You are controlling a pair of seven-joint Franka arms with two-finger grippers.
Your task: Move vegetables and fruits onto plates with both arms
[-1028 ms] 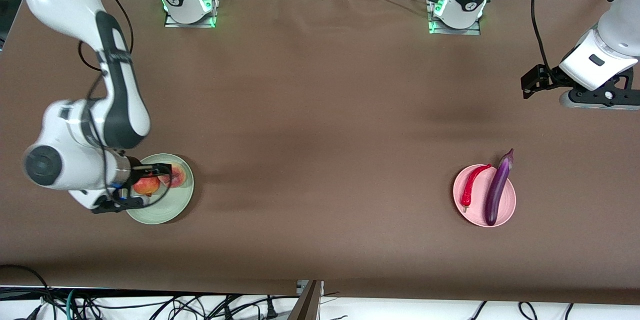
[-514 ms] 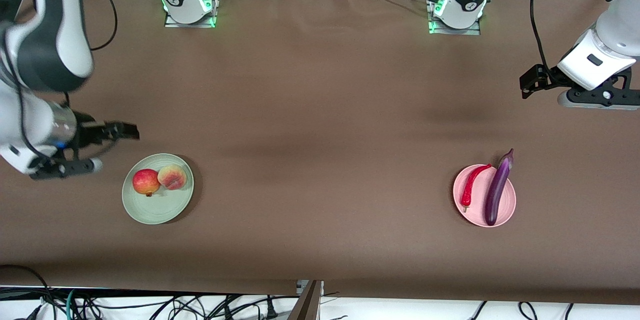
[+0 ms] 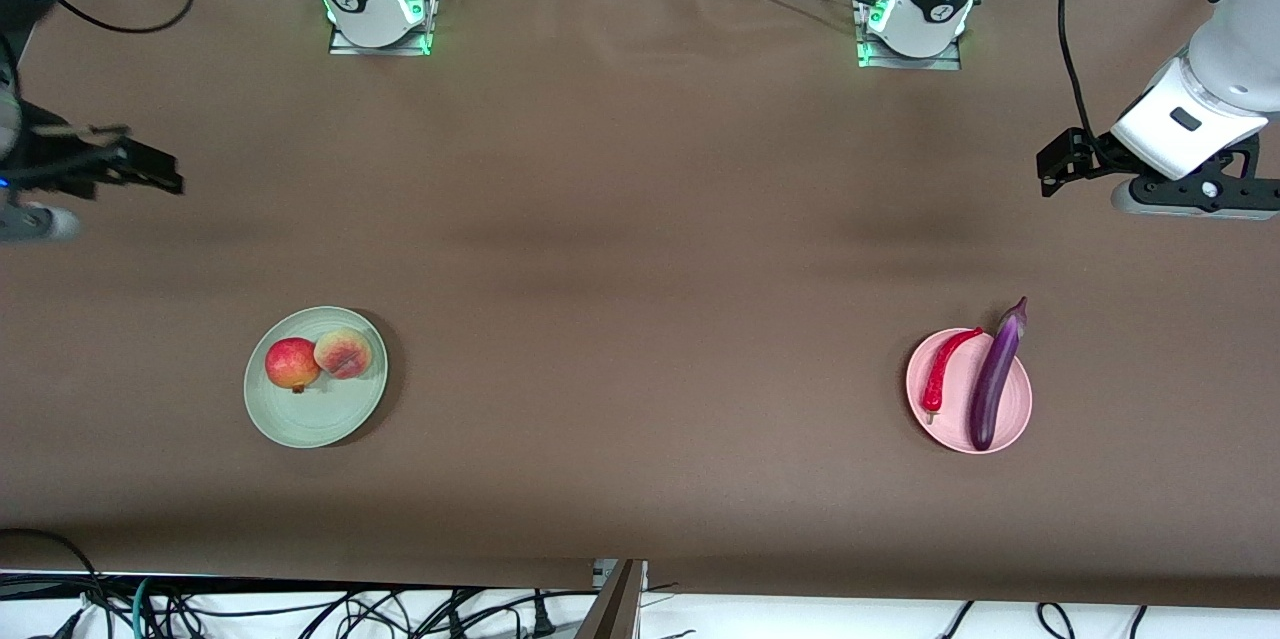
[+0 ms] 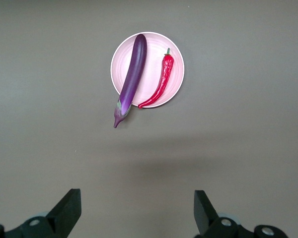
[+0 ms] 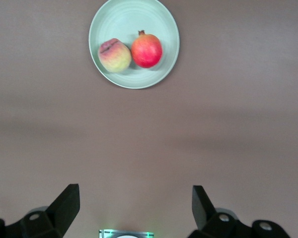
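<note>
Glossy purple eggplant [image 3: 995,376] and red chili [image 3: 943,367] lay on pink plate [image 3: 1012,424], two round fruits [image 3: 318,360] on mint plate [image 3: 316,422], left gripper [image 4: 137,213] and right gripper [image 5: 135,208] spread, empty, over bare table [image 3: 640,269].

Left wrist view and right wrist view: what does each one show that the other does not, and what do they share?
Only the left wrist view shows the pink plate with the eggplant and the chili pepper on it, and the open left gripper. Only the right wrist view shows the green plate with the red fruit and the peach-coloured fruit, and the open right gripper. Both show the brown table.
</note>
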